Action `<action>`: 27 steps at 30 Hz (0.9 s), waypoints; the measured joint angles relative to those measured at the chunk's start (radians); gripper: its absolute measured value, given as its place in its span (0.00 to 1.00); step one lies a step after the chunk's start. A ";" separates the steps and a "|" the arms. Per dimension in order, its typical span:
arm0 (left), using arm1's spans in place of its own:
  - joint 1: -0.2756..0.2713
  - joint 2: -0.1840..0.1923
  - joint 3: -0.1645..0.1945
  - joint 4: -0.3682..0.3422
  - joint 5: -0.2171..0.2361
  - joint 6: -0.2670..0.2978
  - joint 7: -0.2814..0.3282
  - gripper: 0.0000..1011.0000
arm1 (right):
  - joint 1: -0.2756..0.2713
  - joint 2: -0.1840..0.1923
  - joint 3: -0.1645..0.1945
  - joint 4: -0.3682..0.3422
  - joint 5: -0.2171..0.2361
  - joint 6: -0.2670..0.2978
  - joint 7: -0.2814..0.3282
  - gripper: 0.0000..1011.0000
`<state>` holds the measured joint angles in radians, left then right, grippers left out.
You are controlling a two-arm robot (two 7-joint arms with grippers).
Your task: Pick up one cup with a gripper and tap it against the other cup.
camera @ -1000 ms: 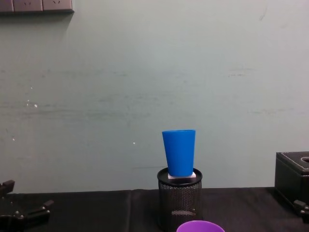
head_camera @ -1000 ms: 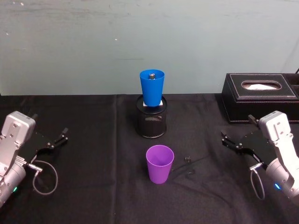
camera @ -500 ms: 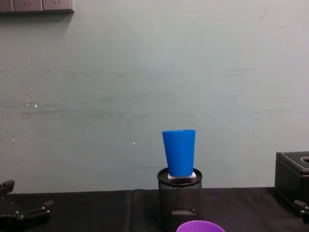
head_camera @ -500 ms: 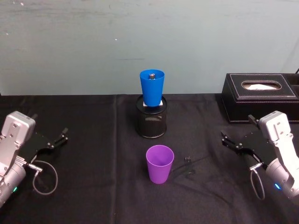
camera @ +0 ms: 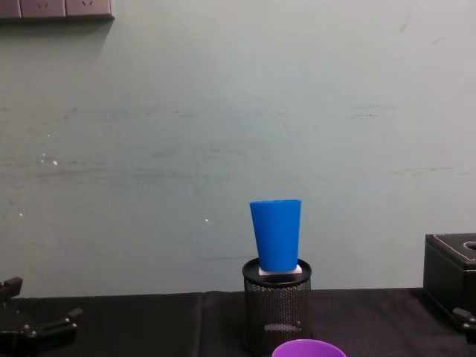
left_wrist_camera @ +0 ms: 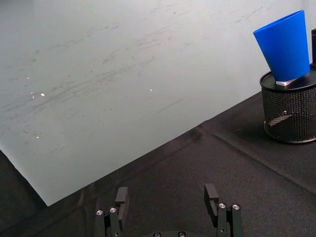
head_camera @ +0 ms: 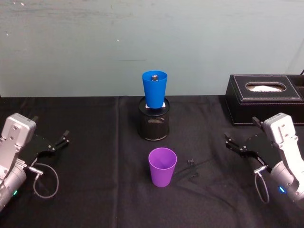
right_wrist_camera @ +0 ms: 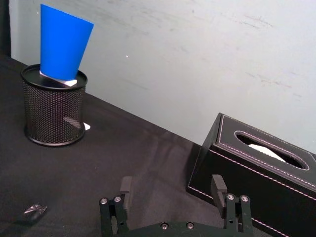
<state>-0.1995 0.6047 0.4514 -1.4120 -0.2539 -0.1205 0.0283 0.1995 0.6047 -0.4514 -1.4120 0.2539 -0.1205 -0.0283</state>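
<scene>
The purple cup (head_camera: 162, 166) stands upright in the middle of the black table; its rim (camera: 309, 348) shows at the chest view's lower edge. Behind it the blue cup (head_camera: 155, 89) (camera: 277, 234) (left_wrist_camera: 289, 46) (right_wrist_camera: 62, 43) stands on top of a black mesh holder (head_camera: 154, 120) (camera: 277, 305). My left gripper (head_camera: 56, 144) (left_wrist_camera: 168, 198) rests open at the table's left side, far from both cups. At the right side my right gripper (head_camera: 241, 141) (right_wrist_camera: 173, 186) rests open with nothing between its fingers.
A black tissue box (head_camera: 264, 99) (right_wrist_camera: 256, 173) sits at the back right, just behind the right gripper. A small dark scrap (head_camera: 191, 163) (right_wrist_camera: 34, 209) lies on the cloth right of the purple cup. A pale wall closes off the table's back.
</scene>
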 joint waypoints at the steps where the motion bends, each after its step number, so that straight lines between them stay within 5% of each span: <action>1: 0.000 0.000 0.000 0.000 0.000 0.000 0.000 0.99 | 0.000 0.000 0.000 0.000 0.000 0.000 0.000 0.99; 14: 0.000 0.000 0.000 0.000 0.000 0.000 0.000 0.99 | -0.040 0.021 0.056 -0.069 0.034 -0.108 0.103 0.99; 27: 0.000 0.000 0.000 0.000 0.000 0.000 0.000 0.99 | -0.108 0.078 0.028 -0.093 0.255 -0.109 0.490 0.99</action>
<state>-0.1995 0.6047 0.4514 -1.4120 -0.2539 -0.1205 0.0283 0.0918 0.6831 -0.4232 -1.5050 0.5094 -0.2291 0.4615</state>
